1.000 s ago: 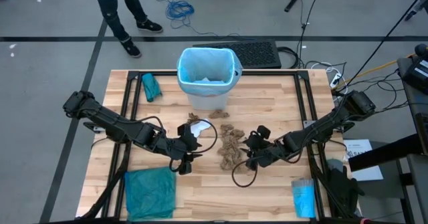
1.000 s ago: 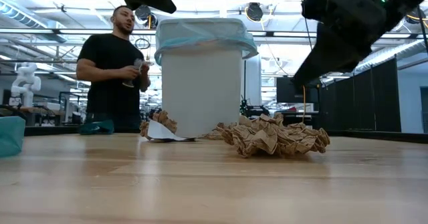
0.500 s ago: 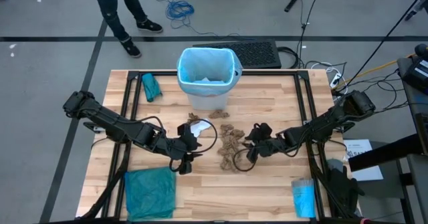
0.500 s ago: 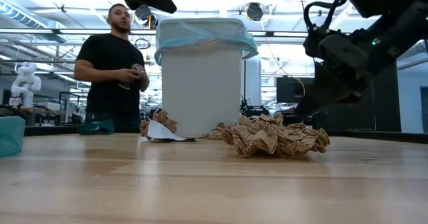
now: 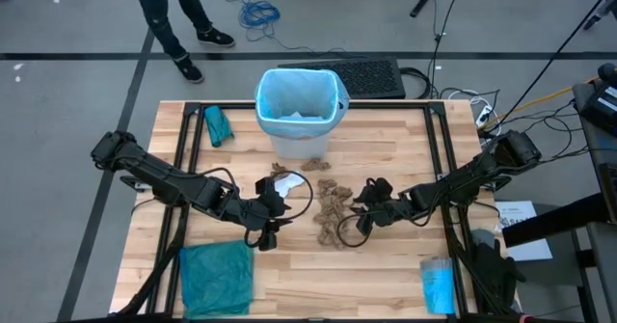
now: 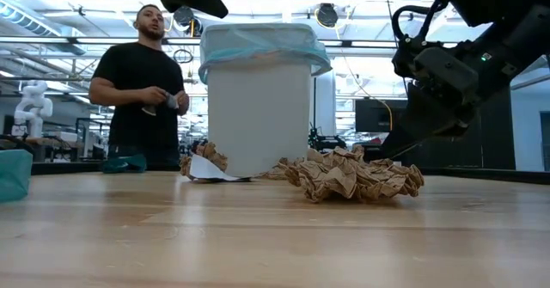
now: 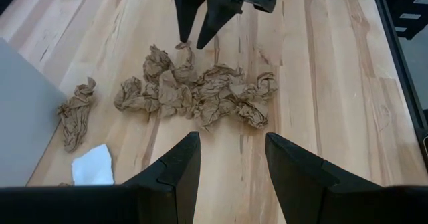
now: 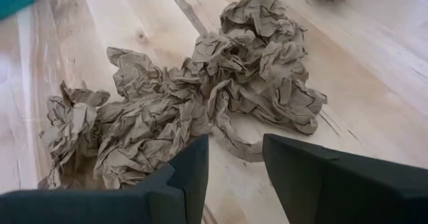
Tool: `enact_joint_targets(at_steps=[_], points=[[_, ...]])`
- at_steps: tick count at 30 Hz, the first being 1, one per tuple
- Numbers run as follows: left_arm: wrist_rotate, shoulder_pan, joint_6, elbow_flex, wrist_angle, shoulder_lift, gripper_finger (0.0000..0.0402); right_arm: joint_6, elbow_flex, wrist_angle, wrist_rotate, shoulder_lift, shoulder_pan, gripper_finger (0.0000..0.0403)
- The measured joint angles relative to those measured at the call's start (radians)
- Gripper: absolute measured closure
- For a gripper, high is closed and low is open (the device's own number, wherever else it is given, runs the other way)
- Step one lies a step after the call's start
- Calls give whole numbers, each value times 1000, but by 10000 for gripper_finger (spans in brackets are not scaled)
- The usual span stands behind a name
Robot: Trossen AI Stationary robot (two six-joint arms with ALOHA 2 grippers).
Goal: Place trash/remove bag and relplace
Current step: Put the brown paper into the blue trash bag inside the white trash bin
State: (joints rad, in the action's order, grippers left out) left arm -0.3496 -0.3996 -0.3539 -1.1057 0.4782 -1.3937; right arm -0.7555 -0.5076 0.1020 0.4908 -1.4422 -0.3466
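White bin point(image 5: 300, 102), blue bag point(image 5: 289, 92) lining it, held white scrap. Both grippers' jaws stood apart, empty; crumpled paper point(image 8: 194, 103) lay just ahead of right gripper point(image 8: 234, 167); left gripper point(image 7: 227, 164) faced it too.

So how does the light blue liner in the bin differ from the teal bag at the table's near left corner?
The light blue liner is opened out, fitted in the white bin with its edge folded over the rim; the teal bag lies flat and folded on the table. The liner is pale and translucent; the teal bag is darker and looks opaque. Both are thin, crinkly plastic.
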Motion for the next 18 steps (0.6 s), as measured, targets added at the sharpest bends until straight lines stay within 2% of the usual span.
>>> enact_joint_targets(at_steps=[9,18], points=[[0,0,0,0,-8,0,237,-17,0,28,0,-69,0,268],[0,0,1,0,-23,0,237,20,0,145,1,-137,22,268]])
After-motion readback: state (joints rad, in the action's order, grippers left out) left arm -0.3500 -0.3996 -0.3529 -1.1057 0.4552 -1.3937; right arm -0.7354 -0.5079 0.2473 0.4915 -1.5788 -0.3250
